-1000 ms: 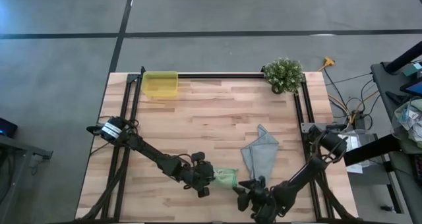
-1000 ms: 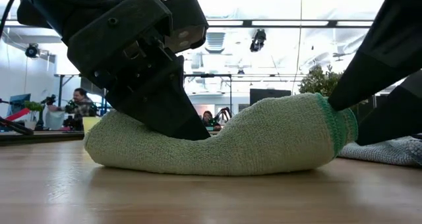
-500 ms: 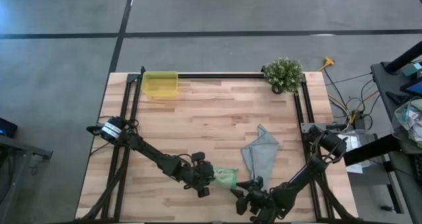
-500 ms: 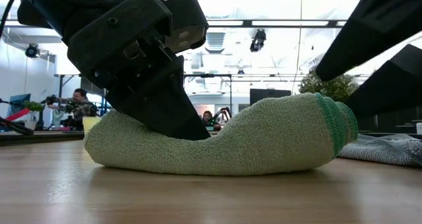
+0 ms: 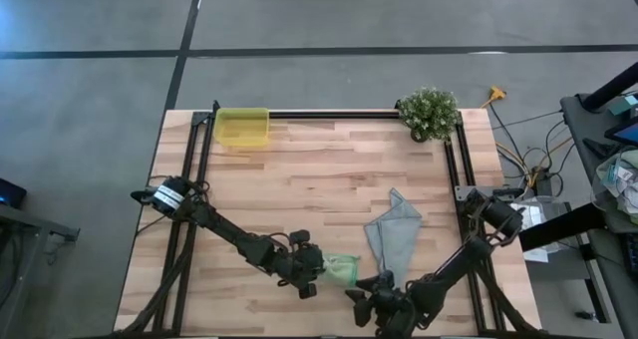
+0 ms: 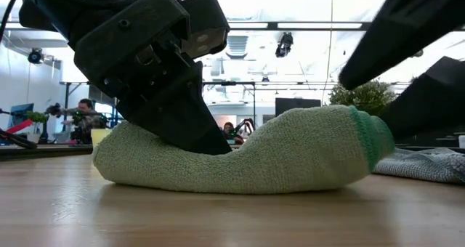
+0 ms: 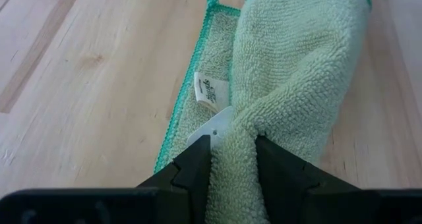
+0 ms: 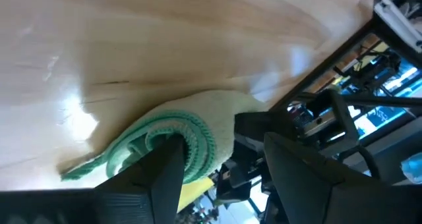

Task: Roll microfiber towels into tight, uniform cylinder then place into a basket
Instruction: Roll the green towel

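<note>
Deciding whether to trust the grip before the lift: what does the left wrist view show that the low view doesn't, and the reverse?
Only the left wrist view shows the white tag and a flat, unrolled flap of the green towel lying on the table, with the left gripper pinching the roll between its fingers. Only the low view shows the roll's whole side profile, the right gripper open around its spiral end, and the grey-blue towel behind. Both show the left gripper clamped on the green towel.
</note>
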`<move>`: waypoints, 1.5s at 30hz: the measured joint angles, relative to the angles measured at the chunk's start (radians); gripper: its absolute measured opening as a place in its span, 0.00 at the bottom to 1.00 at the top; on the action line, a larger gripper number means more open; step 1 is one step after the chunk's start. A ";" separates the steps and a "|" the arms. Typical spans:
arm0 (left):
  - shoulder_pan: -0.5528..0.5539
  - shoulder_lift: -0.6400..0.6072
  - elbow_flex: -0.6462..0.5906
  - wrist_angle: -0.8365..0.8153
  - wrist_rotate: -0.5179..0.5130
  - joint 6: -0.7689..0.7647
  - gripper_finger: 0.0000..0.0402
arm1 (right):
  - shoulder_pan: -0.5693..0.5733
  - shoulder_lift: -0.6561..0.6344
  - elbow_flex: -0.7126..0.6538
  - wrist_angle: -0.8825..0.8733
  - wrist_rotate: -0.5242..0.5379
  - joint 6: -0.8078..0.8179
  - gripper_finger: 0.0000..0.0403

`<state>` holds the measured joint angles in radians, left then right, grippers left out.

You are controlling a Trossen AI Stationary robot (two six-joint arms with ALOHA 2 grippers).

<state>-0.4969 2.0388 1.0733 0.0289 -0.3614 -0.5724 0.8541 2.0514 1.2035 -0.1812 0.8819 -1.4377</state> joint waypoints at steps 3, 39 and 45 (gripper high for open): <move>0.000 0.000 0.000 0.000 0.000 0.000 0.25 | -0.015 0.000 -0.006 0.008 -0.003 -0.001 0.50; 0.000 0.000 0.000 0.003 -0.002 0.001 0.25 | -0.102 0.000 -0.077 0.174 -0.079 0.366 0.12; -0.001 0.000 0.000 0.003 -0.002 0.001 0.25 | -0.102 0.000 -0.070 0.178 -0.136 0.656 0.04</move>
<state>-0.4976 2.0388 1.0729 0.0322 -0.3634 -0.5716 0.7517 2.0514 1.1339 -0.0036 0.7462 -0.7819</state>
